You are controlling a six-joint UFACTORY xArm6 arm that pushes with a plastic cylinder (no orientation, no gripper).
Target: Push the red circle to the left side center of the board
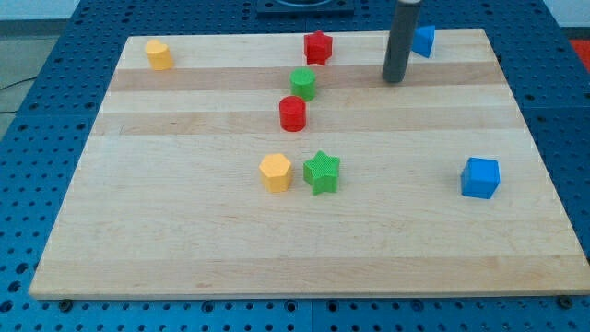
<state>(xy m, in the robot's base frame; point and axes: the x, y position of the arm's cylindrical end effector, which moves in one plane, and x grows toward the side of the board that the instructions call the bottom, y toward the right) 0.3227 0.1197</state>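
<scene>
No pincer on this rod; my tip (395,79) is sitting upper right, well apart from the red circle (292,113) at upper centre. The green block (303,83) is crowding it and risking a deflected push.

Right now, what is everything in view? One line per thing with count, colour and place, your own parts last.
red circle: 1, red, centre of the board, just below the green block at the view's upper middle
red star: 1, red, top edge, middle
green block: 1, green, shape unclear, between the red star and the red circle
green star: 1, green, centre, beside the yellow hexagon
yellow hexagon: 1, yellow, centre, left of the green star
yellow block: 1, yellow, top left corner
blue cube: 1, blue, right side
blue block: 1, blue, top right, partly behind the rod
board: 1, light wood
my tip: 1, dark, top right, well right of the red circle, touching no block
</scene>
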